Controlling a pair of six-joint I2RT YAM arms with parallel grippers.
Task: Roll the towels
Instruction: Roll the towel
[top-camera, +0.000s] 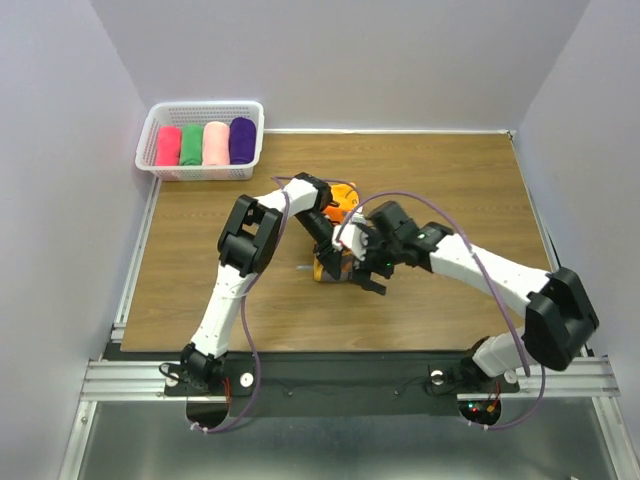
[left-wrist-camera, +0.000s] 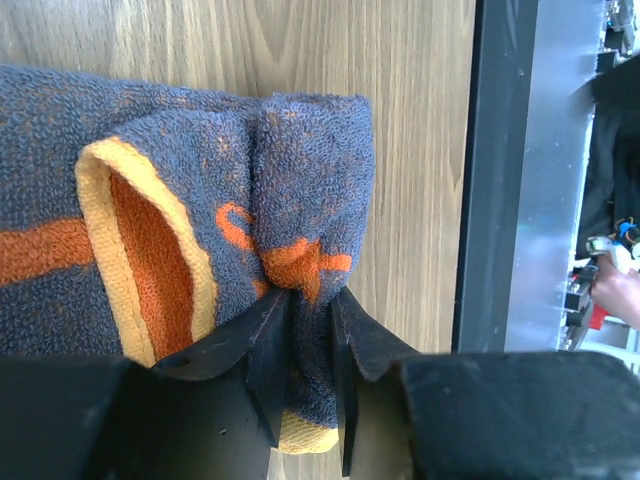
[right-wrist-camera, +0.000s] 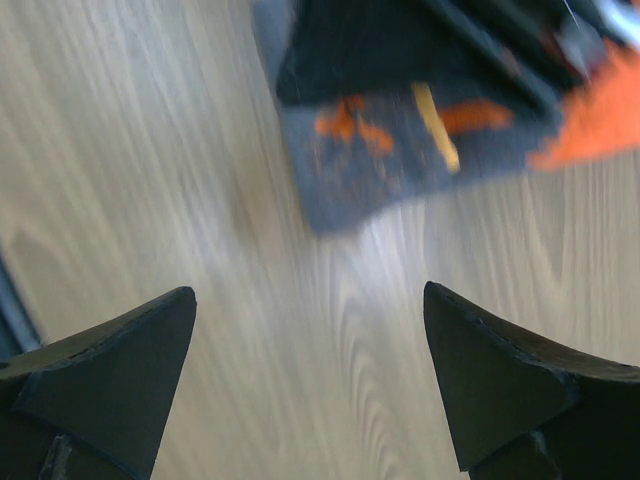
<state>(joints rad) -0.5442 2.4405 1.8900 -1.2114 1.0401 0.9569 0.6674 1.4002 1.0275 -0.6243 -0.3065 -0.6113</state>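
Rolling looks under way: left gripper (left-wrist-camera: 310, 300) pinches a fold of the orange printed towel (left-wrist-camera: 200, 150) on the table (left-wrist-camera: 410, 80), and right gripper (right-wrist-camera: 308, 292), spread wide beside it, should next steady it.

In the left wrist view the printed towel (left-wrist-camera: 200, 200) ran off the left edge. Its lower part sat behind the body of the left tool (left-wrist-camera: 310, 302), whose fingers (left-wrist-camera: 268, 350) covered the fold pinched between them. From above, that towel lay mostly hidden beneath the left arm (top-camera: 300, 195) and the right arm (top-camera: 400, 235), with only orange scraps showing. The right wrist view was smeared throughout. There the print was unreadable, a dark blurred shape (right-wrist-camera: 380, 50) covered the towel's far part, and the spread right tool (right-wrist-camera: 308, 295) ran off the bottom edge. The rolls (top-camera: 205, 143) in the basket (top-camera: 205, 104) were too small to show their texture.
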